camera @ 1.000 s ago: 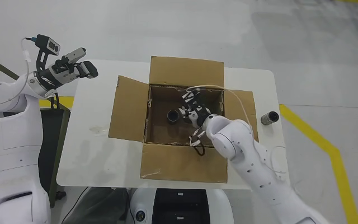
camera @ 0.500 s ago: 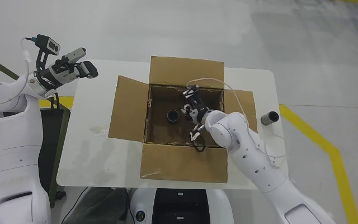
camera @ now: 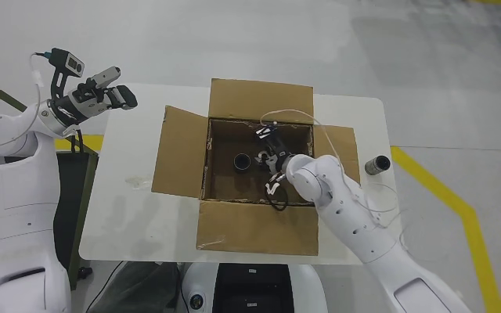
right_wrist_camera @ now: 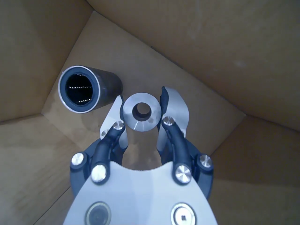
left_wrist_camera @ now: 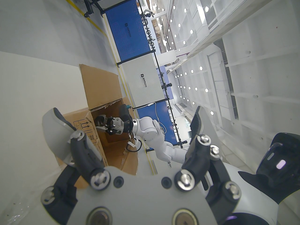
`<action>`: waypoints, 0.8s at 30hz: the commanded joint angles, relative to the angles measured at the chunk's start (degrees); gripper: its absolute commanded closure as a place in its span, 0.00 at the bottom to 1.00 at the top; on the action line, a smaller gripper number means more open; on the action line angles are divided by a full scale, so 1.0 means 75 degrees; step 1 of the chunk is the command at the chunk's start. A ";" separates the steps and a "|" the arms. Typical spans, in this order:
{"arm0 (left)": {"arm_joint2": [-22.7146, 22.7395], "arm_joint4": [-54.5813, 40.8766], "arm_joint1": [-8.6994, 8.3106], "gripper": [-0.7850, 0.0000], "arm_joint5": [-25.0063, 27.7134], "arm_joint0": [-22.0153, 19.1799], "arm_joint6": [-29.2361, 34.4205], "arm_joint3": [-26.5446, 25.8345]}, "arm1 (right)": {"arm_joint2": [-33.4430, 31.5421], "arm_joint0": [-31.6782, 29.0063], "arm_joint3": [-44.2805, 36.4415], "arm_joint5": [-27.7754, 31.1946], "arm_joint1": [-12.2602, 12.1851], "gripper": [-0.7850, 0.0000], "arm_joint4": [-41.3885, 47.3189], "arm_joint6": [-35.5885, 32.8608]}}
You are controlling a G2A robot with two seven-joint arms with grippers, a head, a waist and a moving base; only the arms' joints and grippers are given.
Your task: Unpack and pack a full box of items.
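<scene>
A: Where are we seeing the right gripper (right_wrist_camera: 142, 97)?
B: We are seeing it down inside the open cardboard box (camera: 261, 100), and its 2 fingers are pressing on either side of a silver cylinder (right_wrist_camera: 151, 120) with a hole through its middle, so we are calling it clamped.
A: And what is sitting next to that?
B: A dark tube (right_wrist_camera: 107, 87) is standing on end on the box floor, just beside the silver cylinder, its open end facing up.
A: What are we noting for the left gripper (camera: 119, 97)?
B: It is hanging over the table (camera: 133, 211) at its far left corner, well apart from the box, with its fingers spread.
A: Anything outside the box?
B: 1 more metal cylinder (camera: 377, 165) is standing on the table just beyond the box's right flap.
</scene>
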State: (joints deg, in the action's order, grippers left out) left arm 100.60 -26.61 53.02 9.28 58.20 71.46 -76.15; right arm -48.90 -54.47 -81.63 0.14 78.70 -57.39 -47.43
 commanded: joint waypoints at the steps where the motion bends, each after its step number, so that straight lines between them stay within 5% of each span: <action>1: 0.0000 0.0000 0.0000 0.00 0.0000 0.0000 0.0000 0.0000 | 0.0005 0.0015 0.0031 -0.0006 0.0013 1.00 0.0008 -0.0003; 18: 0.0000 0.0000 0.0000 0.00 0.0000 0.0000 0.0000 0.0000 | 0.0038 -0.0044 0.0001 -0.0115 0.0080 0.37 -0.0141 -0.0182; 24: 0.0000 0.0000 0.0000 0.00 0.0000 0.0000 0.0000 0.0000 | -0.0100 -0.0251 -0.0428 -0.0196 0.0035 0.38 -0.0357 -0.0251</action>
State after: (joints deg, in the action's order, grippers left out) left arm 100.60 -26.61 53.02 9.28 58.20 71.46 -76.15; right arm -49.42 -56.03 -84.12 -1.25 79.04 -59.79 -49.30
